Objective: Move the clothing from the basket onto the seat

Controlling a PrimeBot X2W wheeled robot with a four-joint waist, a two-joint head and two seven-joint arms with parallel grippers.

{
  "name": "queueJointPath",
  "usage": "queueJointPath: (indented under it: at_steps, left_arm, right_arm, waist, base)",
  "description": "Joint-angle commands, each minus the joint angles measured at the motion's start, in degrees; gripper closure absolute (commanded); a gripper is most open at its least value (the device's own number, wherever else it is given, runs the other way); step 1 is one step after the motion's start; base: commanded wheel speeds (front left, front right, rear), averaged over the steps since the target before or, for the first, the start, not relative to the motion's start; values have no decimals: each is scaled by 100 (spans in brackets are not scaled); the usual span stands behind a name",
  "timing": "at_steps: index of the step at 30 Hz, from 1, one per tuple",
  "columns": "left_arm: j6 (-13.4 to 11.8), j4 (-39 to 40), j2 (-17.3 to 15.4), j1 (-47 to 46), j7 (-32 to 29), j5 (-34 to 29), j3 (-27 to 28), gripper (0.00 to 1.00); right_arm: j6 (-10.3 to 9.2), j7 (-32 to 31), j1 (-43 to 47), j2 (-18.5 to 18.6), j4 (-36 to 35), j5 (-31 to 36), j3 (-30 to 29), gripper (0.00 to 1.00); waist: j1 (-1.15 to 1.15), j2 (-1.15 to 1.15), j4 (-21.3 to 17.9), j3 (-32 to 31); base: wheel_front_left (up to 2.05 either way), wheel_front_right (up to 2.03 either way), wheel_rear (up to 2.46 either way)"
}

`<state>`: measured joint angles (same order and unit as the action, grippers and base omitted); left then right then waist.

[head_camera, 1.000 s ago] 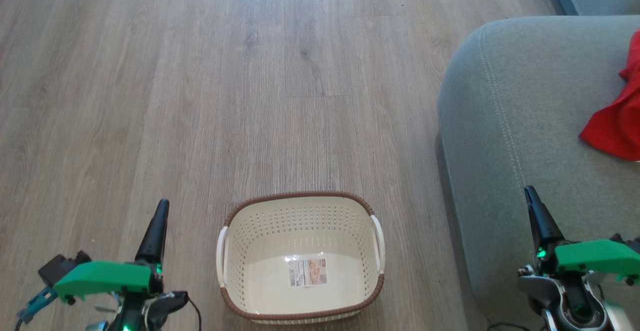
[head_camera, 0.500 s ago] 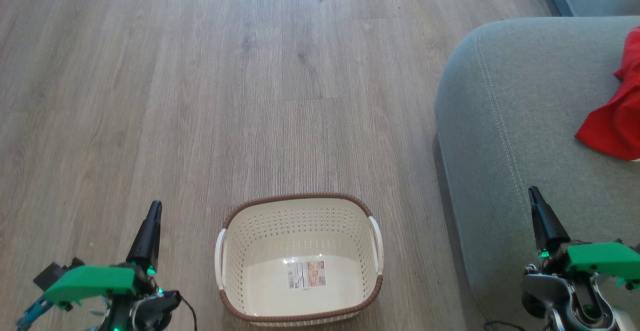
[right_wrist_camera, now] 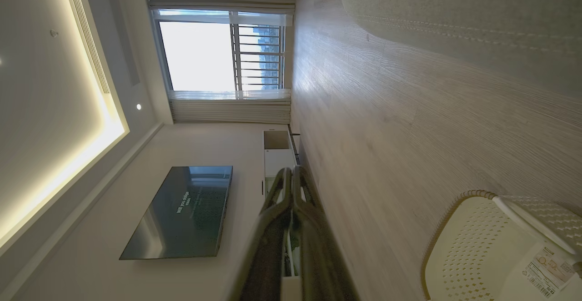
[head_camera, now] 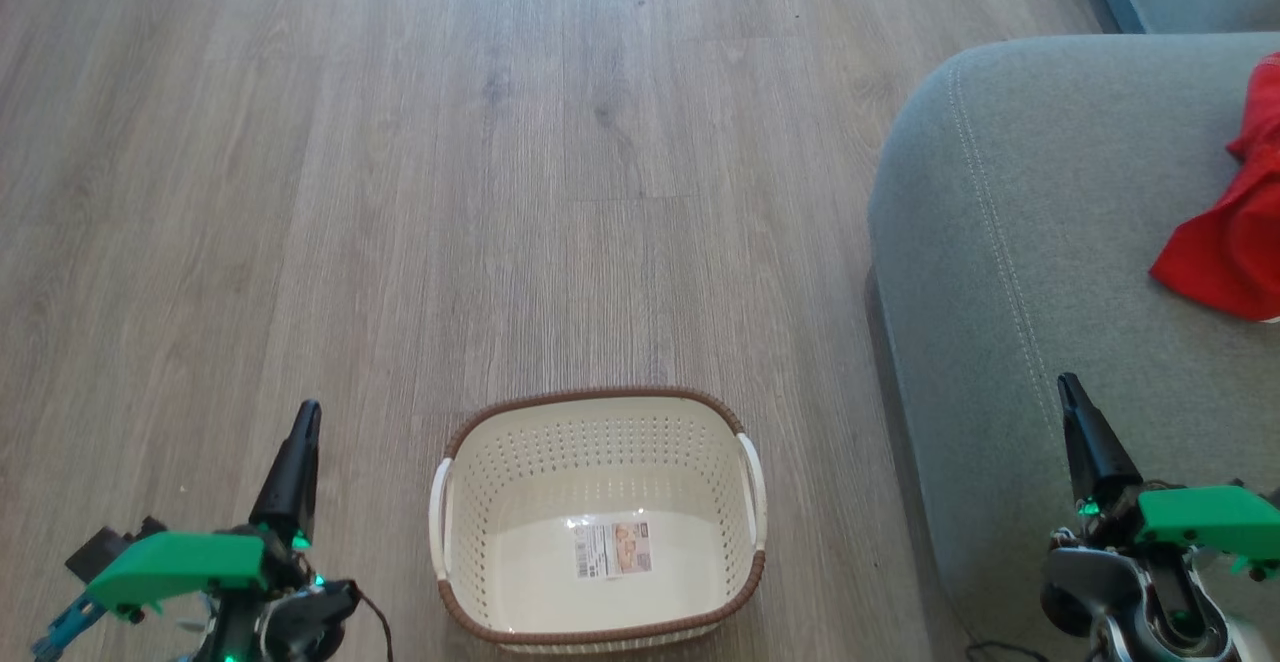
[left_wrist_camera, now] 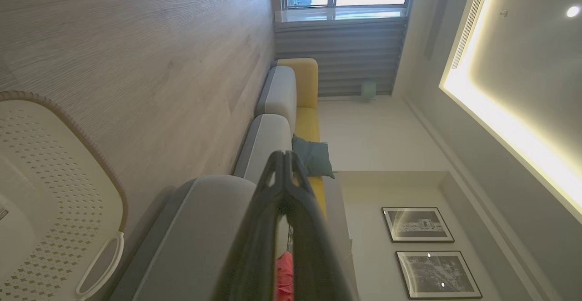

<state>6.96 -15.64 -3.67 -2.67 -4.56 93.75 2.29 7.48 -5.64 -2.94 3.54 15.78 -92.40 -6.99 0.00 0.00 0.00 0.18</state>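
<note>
The left gripper (head_camera: 306, 414) hangs over the wood floor (head_camera: 400, 192) at the lower left, its fingers pressed together on nothing. Just to its right sits the basket (head_camera: 600, 442), with a label (head_camera: 613, 546) on its bottom. Further right, the right gripper (head_camera: 1068, 384), likewise closed and empty-handed, hovers over the grey seat (head_camera: 1000, 242). The red clothing (head_camera: 1225, 252) lies on the seat, well apart from that gripper, up by the right edge.
</note>
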Motion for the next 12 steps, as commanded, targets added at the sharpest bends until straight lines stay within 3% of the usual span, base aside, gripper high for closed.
queueJointPath:
  at_steps: [1, 12]
  left_arm:
    - [53, 167, -50, -336, -49, -10, 244, 100]
    - [53, 166, -33, -338, -67, -29, 267, 100]
  right_arm:
    - [1, -44, -320, -27, -179, -18, 98, 100]
    - [1, -50, -320, -33, -178, -11, 90, 100]
  waist:
    - [0, 0, 1, 0]
    - [0, 0, 1, 0]
  base:
    - [0, 0, 0]
    - [0, 0, 0]
